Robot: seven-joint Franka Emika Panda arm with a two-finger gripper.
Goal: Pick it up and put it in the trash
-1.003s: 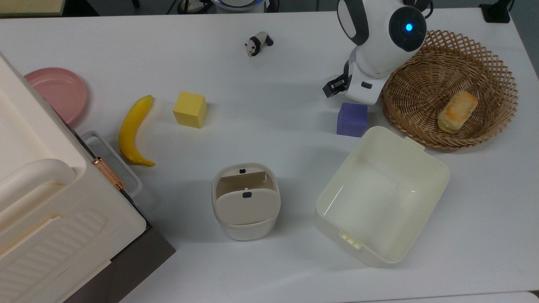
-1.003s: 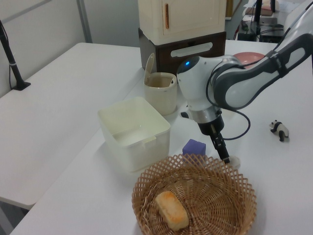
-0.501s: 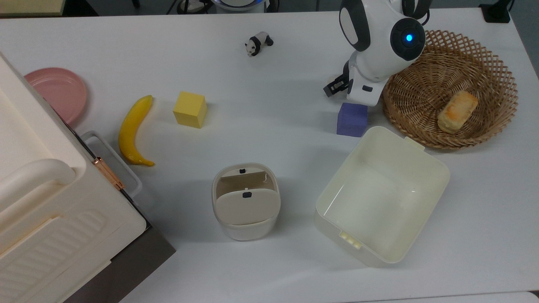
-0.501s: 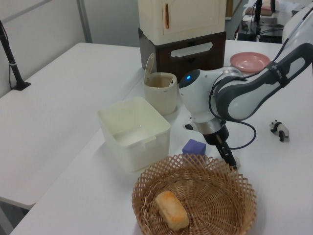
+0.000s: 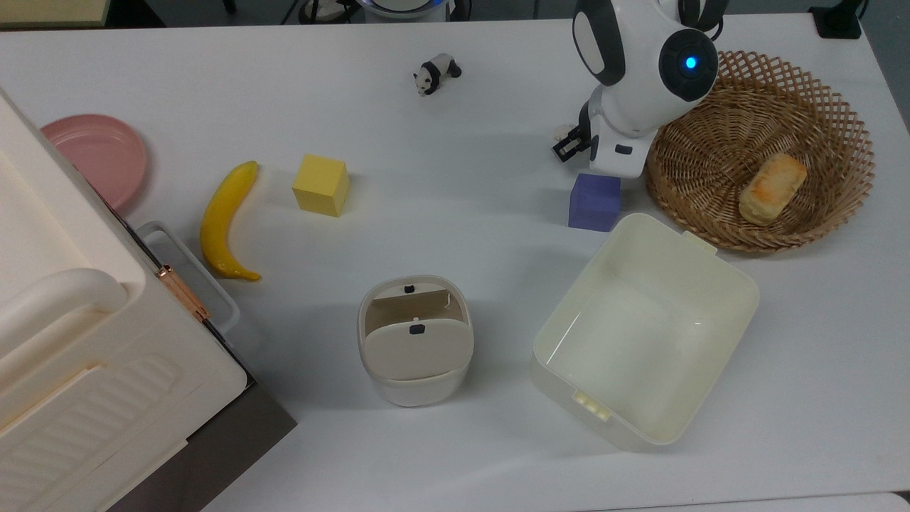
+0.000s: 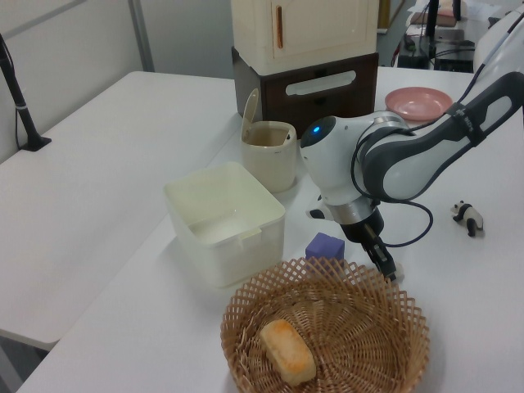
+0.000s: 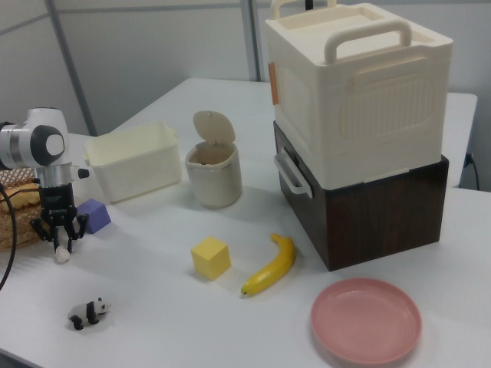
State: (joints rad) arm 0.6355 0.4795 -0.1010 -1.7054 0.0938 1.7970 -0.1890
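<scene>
The tiny off-white wrinkly lump [image 5: 562,131] [image 7: 61,256] lies on the white table beside the wicker basket, just beyond the purple cube [image 5: 594,202]. My gripper [image 5: 569,144] [image 7: 61,245] [image 6: 388,270] slants down onto it, open, with a dark finger on either side of the lump and the tips close to the table. The trash bin [image 5: 416,341] [image 6: 268,154] [image 7: 213,175] stands apart near the table's middle, rounded beige and white, with its flap lid tipped up and small black marks on it.
A wicker basket [image 5: 832,107] with a bread roll [image 5: 773,188] sits right beside the arm. The cream rectangular tub [image 5: 732,284] is next to the purple cube. A panda figurine [image 5: 436,72], yellow cube [image 5: 321,185], banana [image 5: 224,220], pink plate [image 5: 96,153] and stacked boxes [image 7: 360,130] lie farther off.
The gripper has come down over the lump beside the basket. Nothing else has moved.
</scene>
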